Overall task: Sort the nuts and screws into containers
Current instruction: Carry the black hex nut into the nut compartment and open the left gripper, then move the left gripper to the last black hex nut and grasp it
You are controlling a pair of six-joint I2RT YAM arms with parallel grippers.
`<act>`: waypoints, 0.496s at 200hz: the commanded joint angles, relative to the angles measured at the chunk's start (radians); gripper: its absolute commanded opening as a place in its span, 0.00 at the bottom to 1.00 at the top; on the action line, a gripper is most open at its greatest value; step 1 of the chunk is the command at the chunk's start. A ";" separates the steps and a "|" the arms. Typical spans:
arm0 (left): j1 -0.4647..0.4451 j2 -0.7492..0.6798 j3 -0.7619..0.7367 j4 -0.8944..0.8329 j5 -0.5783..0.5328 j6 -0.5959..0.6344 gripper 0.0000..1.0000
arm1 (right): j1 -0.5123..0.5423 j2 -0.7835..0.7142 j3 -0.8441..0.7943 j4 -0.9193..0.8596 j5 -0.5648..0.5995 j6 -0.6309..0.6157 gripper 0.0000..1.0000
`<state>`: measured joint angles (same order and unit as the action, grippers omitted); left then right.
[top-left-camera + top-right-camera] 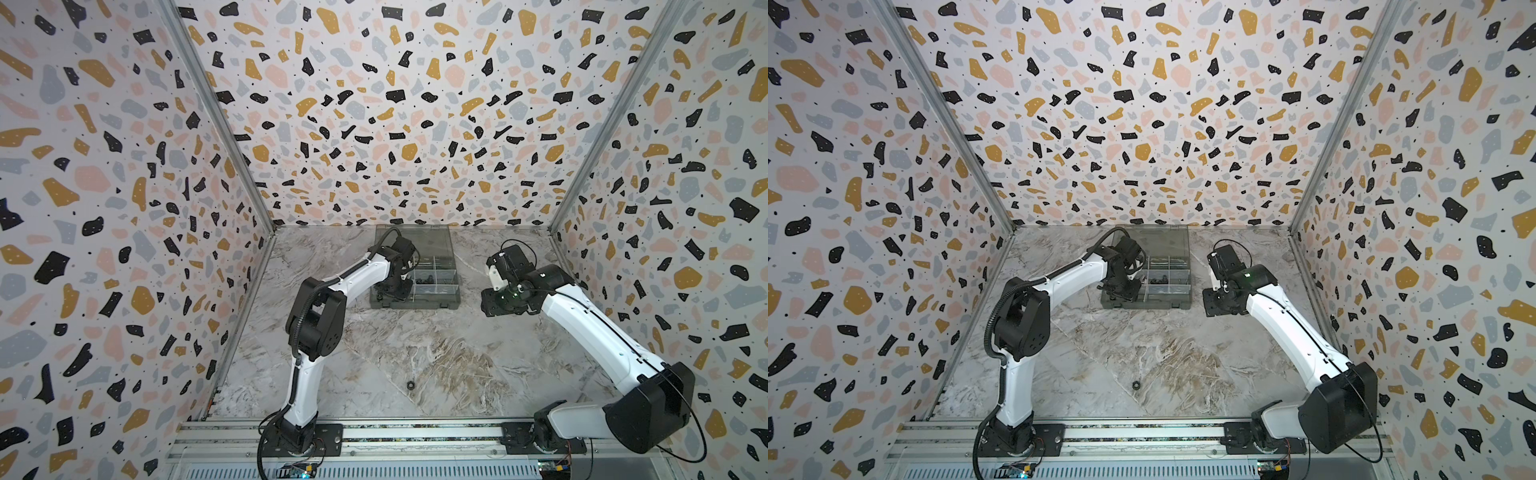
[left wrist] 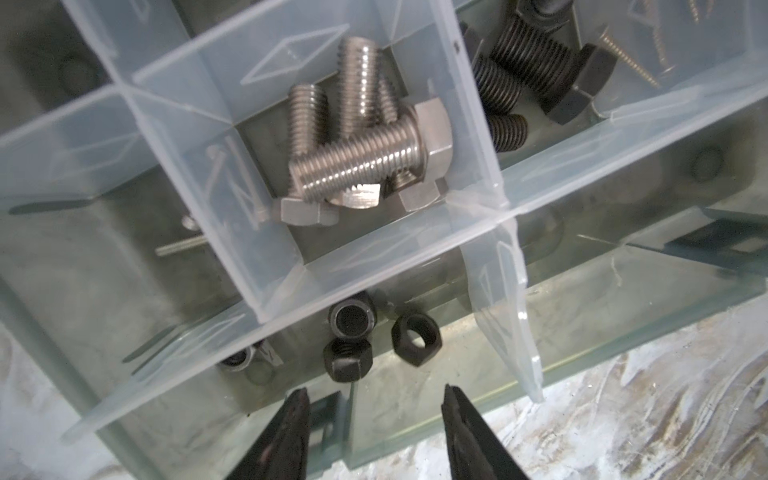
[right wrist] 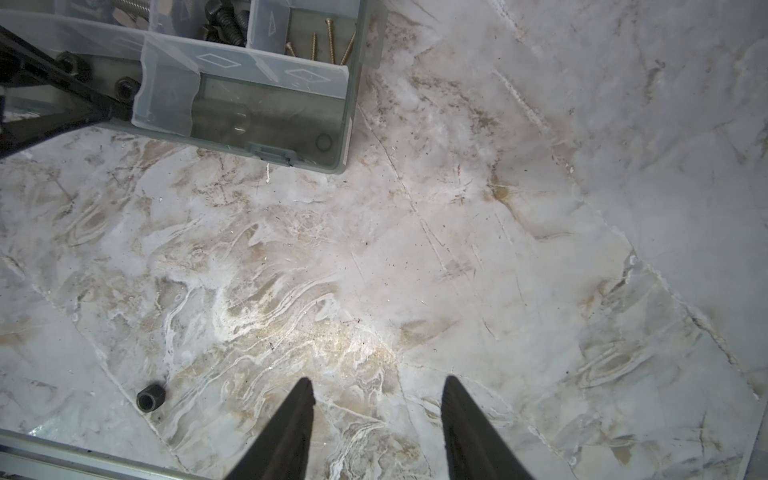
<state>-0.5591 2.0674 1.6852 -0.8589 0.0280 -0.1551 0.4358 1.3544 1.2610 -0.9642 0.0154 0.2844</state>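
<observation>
Marble tabletop (image 1: pixel 415 340), probably 1 loose nut (image 1: pixel 411 385)

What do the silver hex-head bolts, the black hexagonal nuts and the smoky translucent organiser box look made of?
Silver hex-head bolts: bare bright metal, likely steel; highlights glint along the threads. Black hexagonal nuts: probably metal with a dull dark coating; hardly any shine. Smoky translucent organiser box: moulded plastic; contents show through its thin walls.
</observation>
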 commanded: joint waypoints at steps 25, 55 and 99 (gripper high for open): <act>-0.070 -0.290 -0.226 -0.077 -0.030 -0.010 0.53 | -0.003 0.008 0.001 0.009 -0.039 -0.019 0.52; -0.150 -0.436 -0.446 -0.025 0.044 -0.027 0.52 | 0.000 0.023 -0.021 0.029 -0.066 -0.021 0.52; -0.285 -0.492 -0.610 0.084 0.058 -0.106 0.51 | 0.005 0.033 -0.029 0.033 -0.100 -0.034 0.52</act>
<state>-0.7879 1.5974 1.1225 -0.8513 0.0692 -0.2039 0.4362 1.3895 1.2396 -0.9268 -0.0597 0.2672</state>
